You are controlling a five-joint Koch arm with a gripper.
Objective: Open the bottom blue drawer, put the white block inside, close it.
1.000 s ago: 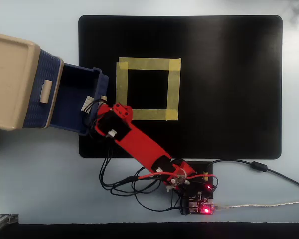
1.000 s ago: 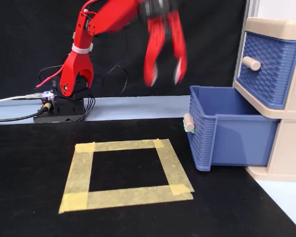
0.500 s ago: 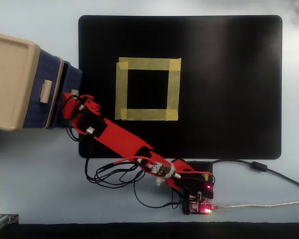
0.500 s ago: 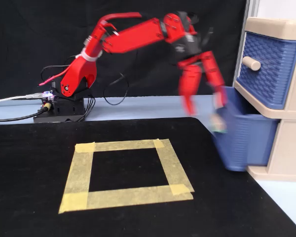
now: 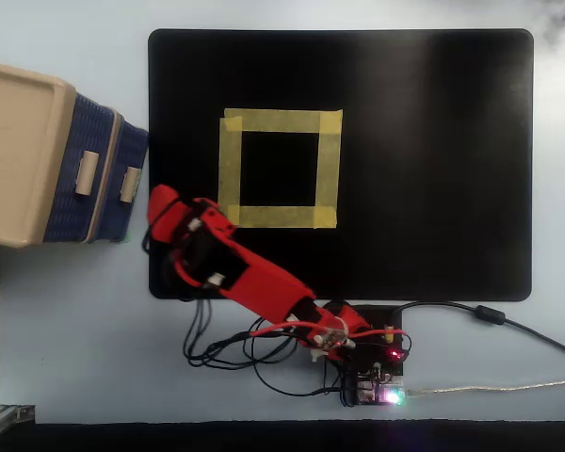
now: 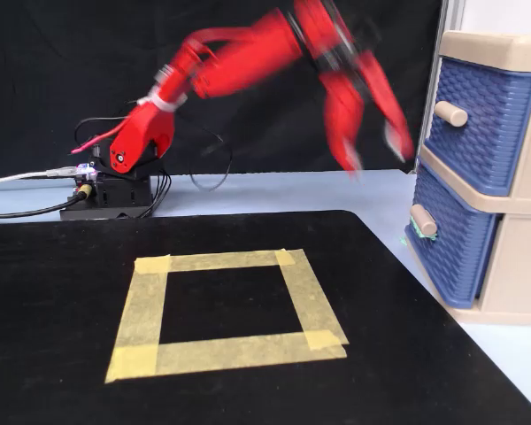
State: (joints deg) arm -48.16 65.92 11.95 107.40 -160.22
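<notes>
The bottom blue drawer (image 6: 456,243) sits shut and flush in the beige-topped cabinet (image 6: 500,44), its beige tab handle facing the mat; in the overhead view the drawer (image 5: 135,151) is at the left. My red gripper (image 6: 378,158) hangs in the air just left of the cabinet at the height of the upper blue drawer (image 6: 482,133), motion-blurred, with its two fingers spread and nothing between them. In the overhead view the gripper (image 5: 157,202) is beside the drawer fronts. No white block shows in either view.
A black mat (image 5: 424,169) covers the table, with a yellow tape square (image 5: 280,169) on it. The arm's base with its cables (image 5: 358,358) stands at the mat's near edge in the overhead view. A small green mark (image 6: 405,237) lies at the cabinet's foot.
</notes>
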